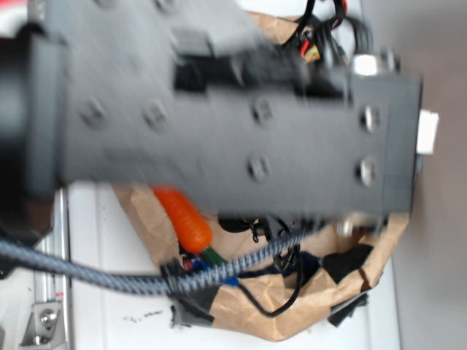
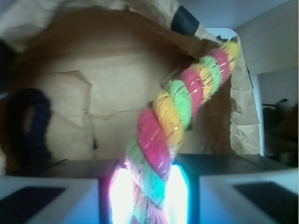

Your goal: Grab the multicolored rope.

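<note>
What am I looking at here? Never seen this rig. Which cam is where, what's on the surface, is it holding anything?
It is a small robot arm with a two-fingered gripper. The exterior picture looks from outside, but the blurred dark arm body fills most of it. Below it lie crumpled brown paper, an orange toy carrot and a grey braided cable.

The wrist picture comes from a camera on the arm, looking out past the gripper. The multicolored rope of red, yellow and green strands runs up from between its glowing fingers, so it looks gripped. A dark navy rope lies left on the paper.
</note>
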### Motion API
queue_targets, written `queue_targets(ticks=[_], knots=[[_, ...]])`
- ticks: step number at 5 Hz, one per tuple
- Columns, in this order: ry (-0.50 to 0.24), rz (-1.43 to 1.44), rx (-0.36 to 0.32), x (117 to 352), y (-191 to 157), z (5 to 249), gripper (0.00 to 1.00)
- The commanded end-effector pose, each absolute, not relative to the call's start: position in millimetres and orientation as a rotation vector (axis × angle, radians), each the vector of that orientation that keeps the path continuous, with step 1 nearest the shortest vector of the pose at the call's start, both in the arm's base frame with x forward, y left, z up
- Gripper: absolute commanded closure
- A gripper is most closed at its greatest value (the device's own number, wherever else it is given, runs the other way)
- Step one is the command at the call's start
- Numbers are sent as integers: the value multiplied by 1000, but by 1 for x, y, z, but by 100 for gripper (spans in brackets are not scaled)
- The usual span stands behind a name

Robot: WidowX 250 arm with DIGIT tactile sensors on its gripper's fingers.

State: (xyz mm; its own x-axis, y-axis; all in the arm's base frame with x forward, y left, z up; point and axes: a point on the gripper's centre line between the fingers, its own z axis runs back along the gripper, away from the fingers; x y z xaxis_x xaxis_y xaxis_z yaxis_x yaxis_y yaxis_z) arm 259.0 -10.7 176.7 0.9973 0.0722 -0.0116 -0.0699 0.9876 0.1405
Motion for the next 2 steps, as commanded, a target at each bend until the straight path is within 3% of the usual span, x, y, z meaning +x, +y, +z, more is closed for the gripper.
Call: queue_targets(ticks=[1, 2], knots=[[-106, 127, 49, 266, -4, 191, 100], [-170, 91, 35, 270, -6, 186, 100]])
